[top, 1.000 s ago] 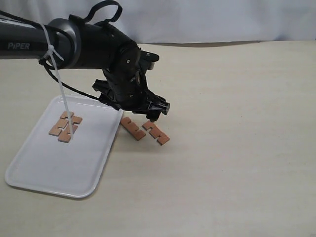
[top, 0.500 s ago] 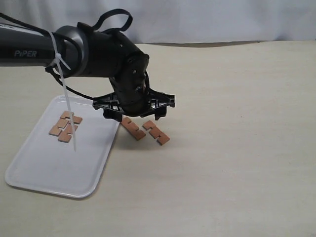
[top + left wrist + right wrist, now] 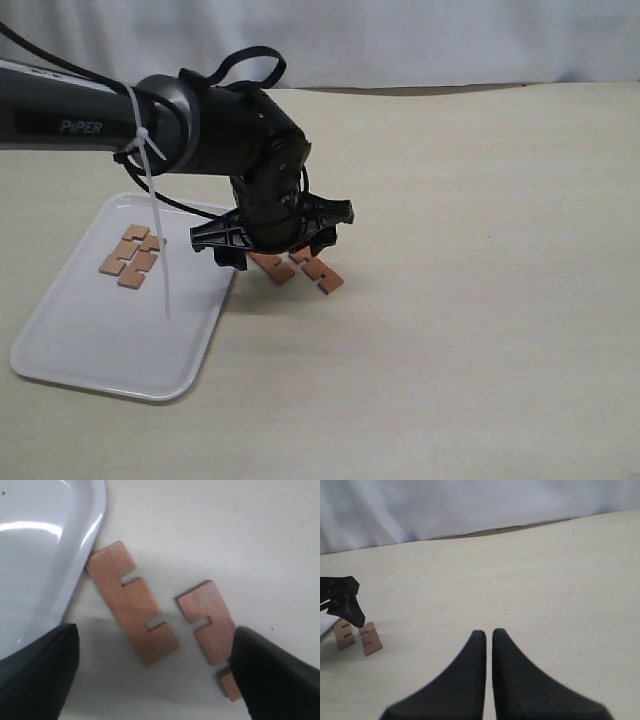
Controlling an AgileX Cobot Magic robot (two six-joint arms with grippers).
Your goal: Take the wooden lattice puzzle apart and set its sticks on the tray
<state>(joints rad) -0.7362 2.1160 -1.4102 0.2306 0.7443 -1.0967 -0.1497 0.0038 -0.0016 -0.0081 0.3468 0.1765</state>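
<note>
Now my left fingers (image 3: 40,675) are spread wide and hold nothing. They hang over two sticks (image 3: 132,610) that lie flat on the tabletop (image 3: 225,530), side by side but not touching each other. One of them lies right by the rim of the tray (image 3: 45,555); I cannot tell if it touches. Two more sticks (image 3: 130,255) lie close together on the tray. My right fingers (image 3: 481,647) are almost closed, with only a thin gap, and hold nothing, well apart from the sticks.

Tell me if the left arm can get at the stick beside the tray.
Probably yes: the left gripper hovers over that stick, jaws open wide, with nothing between; the tray rim lies close.
</note>
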